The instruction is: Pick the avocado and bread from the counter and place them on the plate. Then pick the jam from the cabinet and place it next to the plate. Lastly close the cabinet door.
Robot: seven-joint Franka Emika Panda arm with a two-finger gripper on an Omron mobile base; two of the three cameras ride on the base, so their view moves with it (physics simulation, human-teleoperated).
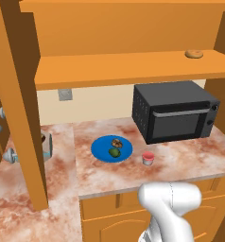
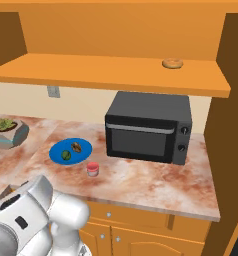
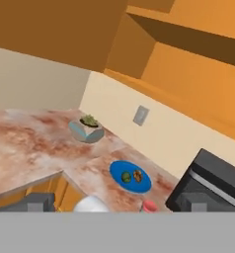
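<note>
The blue plate [image 1: 101,152] [image 2: 57,149] [image 3: 144,185] lies on the marbled counter [image 1: 194,156], left of the microwave. On it rest the dark green avocado [image 1: 115,152] [image 2: 66,155] [image 3: 126,177] and the speckled brown bread [image 1: 116,142] [image 2: 77,147] [image 3: 137,175]. The pinkish jam [image 1: 148,158] [image 2: 92,169] [image 3: 149,206] stands upright on the counter just beside the plate's right rim. The cabinet door [image 1: 17,94] stands swung open at the left, seen edge-on. My gripper [image 3: 117,205] hangs open and holds nothing, well back from the plate and high above the counter.
A black microwave [image 1: 176,111] [image 2: 148,127] stands on the counter under the cabinet shelf [image 1: 133,68]. A tan doughnut-shaped roll [image 1: 194,54] [image 2: 172,63] lies on that shelf. A grey planter [image 2: 8,131] [image 3: 87,129] sits at the left corner.
</note>
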